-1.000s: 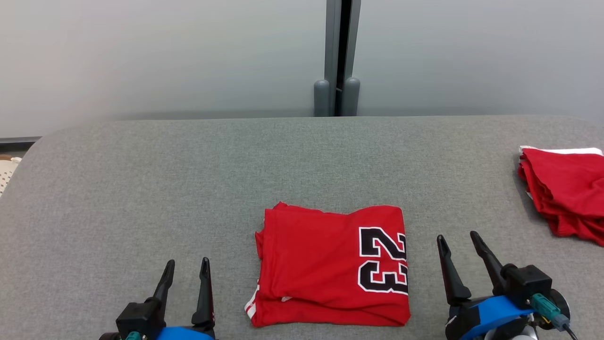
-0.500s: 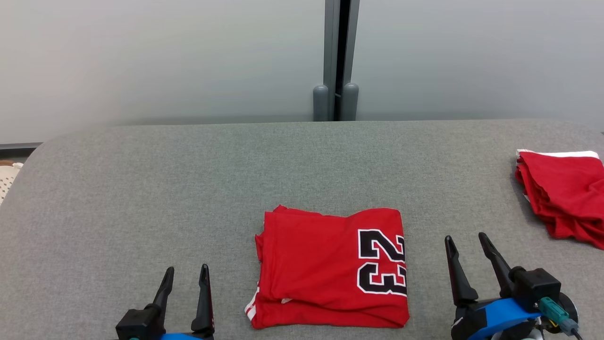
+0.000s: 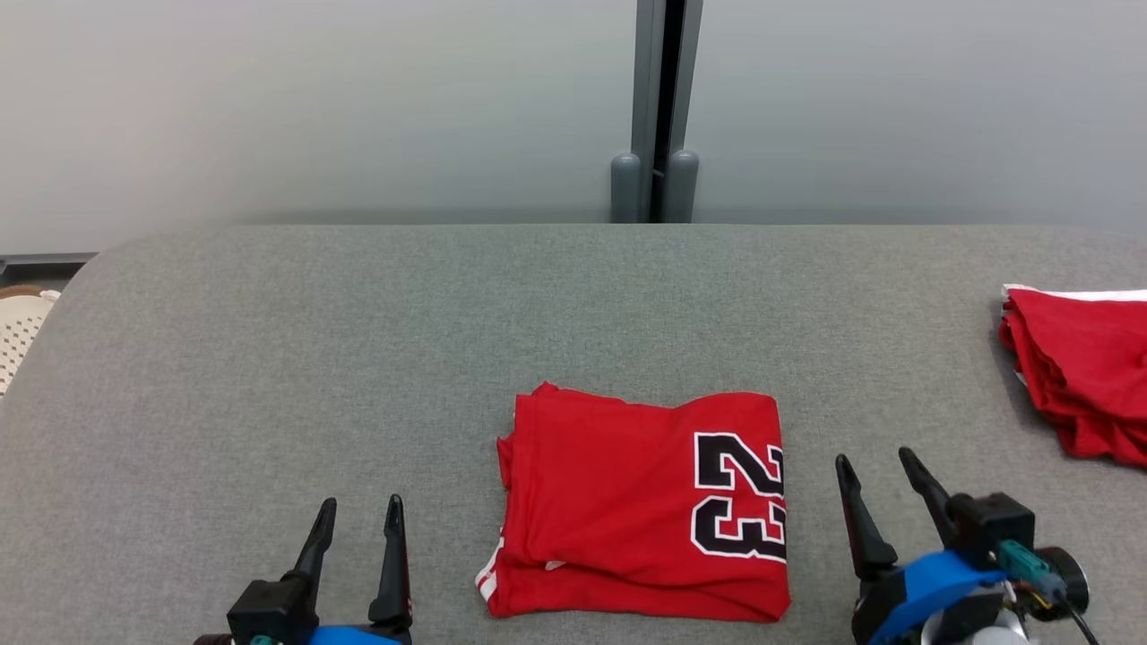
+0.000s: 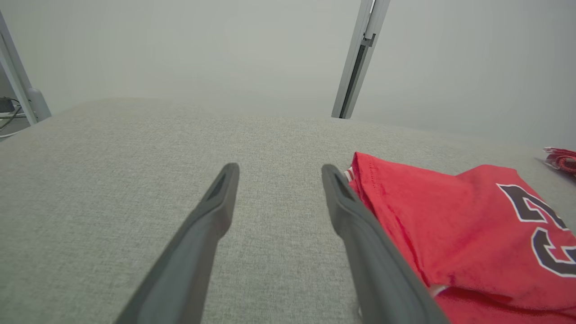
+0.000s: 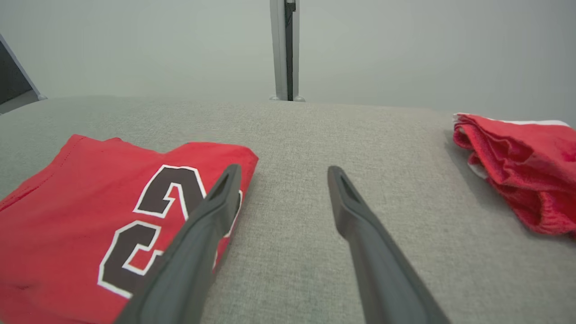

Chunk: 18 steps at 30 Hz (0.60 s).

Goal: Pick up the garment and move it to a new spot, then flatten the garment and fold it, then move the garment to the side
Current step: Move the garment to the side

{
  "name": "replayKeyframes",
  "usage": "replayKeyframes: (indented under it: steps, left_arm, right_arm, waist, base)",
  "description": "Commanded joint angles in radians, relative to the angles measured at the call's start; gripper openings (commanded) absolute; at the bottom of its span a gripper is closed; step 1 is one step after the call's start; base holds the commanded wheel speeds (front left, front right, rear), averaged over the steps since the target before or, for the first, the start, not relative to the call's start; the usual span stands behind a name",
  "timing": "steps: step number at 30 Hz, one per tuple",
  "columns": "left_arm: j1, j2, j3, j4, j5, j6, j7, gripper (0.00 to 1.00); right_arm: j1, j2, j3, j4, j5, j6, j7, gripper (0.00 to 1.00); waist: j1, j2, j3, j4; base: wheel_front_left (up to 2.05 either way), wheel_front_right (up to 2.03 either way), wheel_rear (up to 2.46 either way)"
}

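Observation:
The garment (image 3: 641,506) is a red jersey with a black "23", folded into a rectangle on the grey table (image 3: 358,340), near its front edge. It shows at the right of the left wrist view as the garment (image 4: 468,225) and at the left of the right wrist view as the garment (image 5: 90,211). My left gripper (image 3: 361,506) stands open to the left of it, apart from the cloth. On the other side my right gripper (image 3: 874,459) is open too, with bare table between its fingers (image 5: 216,202).
A second pile of red cloth (image 3: 1084,376) lies at the table's right edge, also seen as the pile (image 5: 517,157). A grey post (image 3: 659,107) rises behind the table against a pale wall. A perforated white object (image 3: 18,327) sits past the left edge.
The whole head view has shifted slightly, so the camera moved. Both grippers have drawn back a little toward the front edge. The garment lies as before.

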Motion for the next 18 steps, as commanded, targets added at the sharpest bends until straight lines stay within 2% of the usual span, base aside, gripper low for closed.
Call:
replayKeyframes:
  steps: [1,5,11,14,18]
  left_arm:
    - [-0.021,0.003,0.006,-0.007,0.006,-0.004,-0.004,1.0]
    - [-0.032,0.005,0.01,-0.017,0.018,-0.005,-0.004,1.0]
    - [-0.046,0.002,0.008,-0.023,0.031,-0.002,-0.004,1.0]
    - [-0.053,-0.002,0.008,-0.018,0.038,-0.001,-0.004,1.0]
    - [-0.059,-0.004,0.016,-0.02,0.039,0.001,-0.004,1.0]
  right_arm:
    - [-0.028,-0.001,0.004,-0.004,-0.013,0.0,0.017,1.0]
    - [-0.084,-0.001,0.02,-0.004,-0.043,0.0,0.126,1.0]
    - [-0.138,-0.001,0.044,0.025,-0.07,0.0,0.35,1.0]
    - [-0.154,-0.001,0.045,0.058,-0.043,0.0,0.456,1.0]
    - [-0.155,-0.001,0.053,0.083,0.001,0.0,0.519,1.0]
  waist:
    - [0.0001,-0.0001,0.007,0.005]
    - [0.0001,-0.0001,0.022,0.017]
    - [0.0001,-0.0001,0.048,0.052]
    - [0.0001,-0.0001,0.069,0.085]
    - [0.0001,-0.0001,0.085,0.104]
  base:
    - [0.0,0.0,0.0]
    - [0.0,0.0,0.0]
    - [0.0,0.0,0.0]
    - [0.0,0.0,0.0]
    - [0.0,0.0,0.0]
